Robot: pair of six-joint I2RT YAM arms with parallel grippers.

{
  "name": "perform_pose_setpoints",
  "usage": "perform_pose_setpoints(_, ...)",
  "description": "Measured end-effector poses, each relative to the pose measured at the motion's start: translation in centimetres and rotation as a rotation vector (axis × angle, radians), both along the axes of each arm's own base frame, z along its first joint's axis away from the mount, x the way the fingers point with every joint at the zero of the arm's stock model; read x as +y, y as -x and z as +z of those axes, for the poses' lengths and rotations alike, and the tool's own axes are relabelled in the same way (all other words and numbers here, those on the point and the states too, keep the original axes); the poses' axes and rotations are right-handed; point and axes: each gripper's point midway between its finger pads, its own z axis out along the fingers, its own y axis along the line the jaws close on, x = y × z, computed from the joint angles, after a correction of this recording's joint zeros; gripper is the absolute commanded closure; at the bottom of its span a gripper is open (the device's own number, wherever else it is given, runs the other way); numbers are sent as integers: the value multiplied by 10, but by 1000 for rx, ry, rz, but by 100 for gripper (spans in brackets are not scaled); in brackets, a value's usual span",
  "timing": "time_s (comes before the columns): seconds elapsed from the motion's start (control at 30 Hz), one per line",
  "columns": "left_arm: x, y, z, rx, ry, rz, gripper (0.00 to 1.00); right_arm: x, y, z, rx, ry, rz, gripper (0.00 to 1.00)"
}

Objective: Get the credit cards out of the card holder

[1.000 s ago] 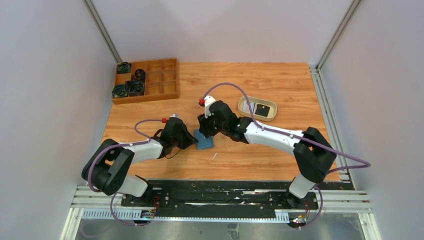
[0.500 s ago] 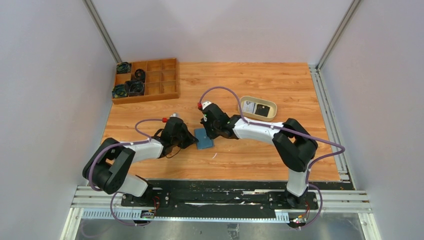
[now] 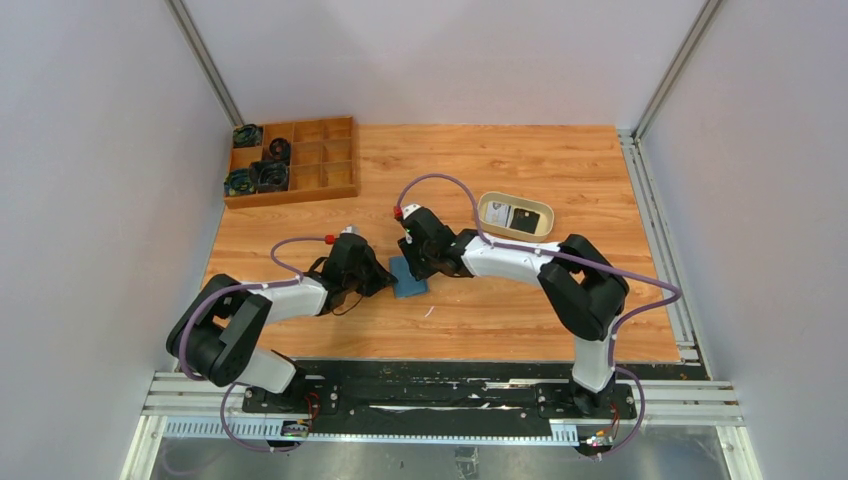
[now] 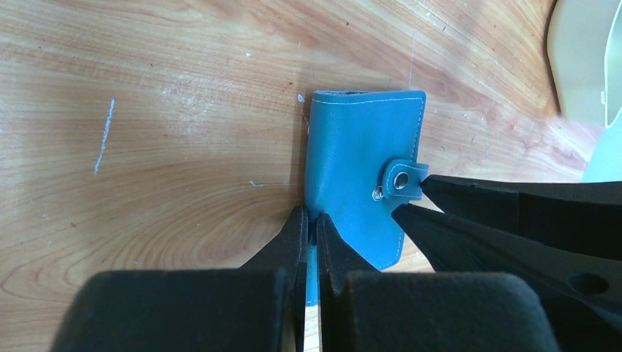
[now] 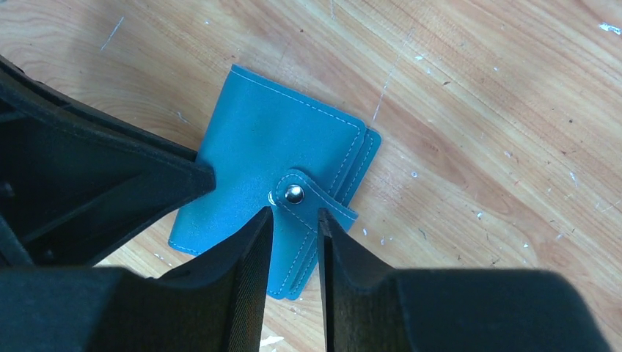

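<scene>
Wood grain flecked with pale scratches shows all round the card holder (image 5: 257,139), which lies shut and flat on the surface (image 5: 477,110) between the two arms. The left gripper (image 4: 312,220) is closed tight on the holder's near edge, a sliver of teal showing between its black fingers. This looks meant to pin the soft wallet down so it cannot slide. The right gripper (image 5: 293,216) comes in from the opposite side, its jaws a narrow way apart and set astride the strap (image 5: 323,209) just below the metal snap (image 5: 294,193). Whether they yet press on the strap cannot be told, but the placing suggests a pull to pop the snap open. The holder is a small rectangle of smooth, matte, leather-like material with pale stitching along rounded edges. Its strap tip curls slightly upward, and layered leaves show at one side.
</scene>
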Motion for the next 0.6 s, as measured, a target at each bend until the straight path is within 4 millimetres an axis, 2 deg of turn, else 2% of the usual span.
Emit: perform_pose_setpoints(0.6,0,0,0,0,-1,-2,100,5,-5,-6,-4,6,13,71)
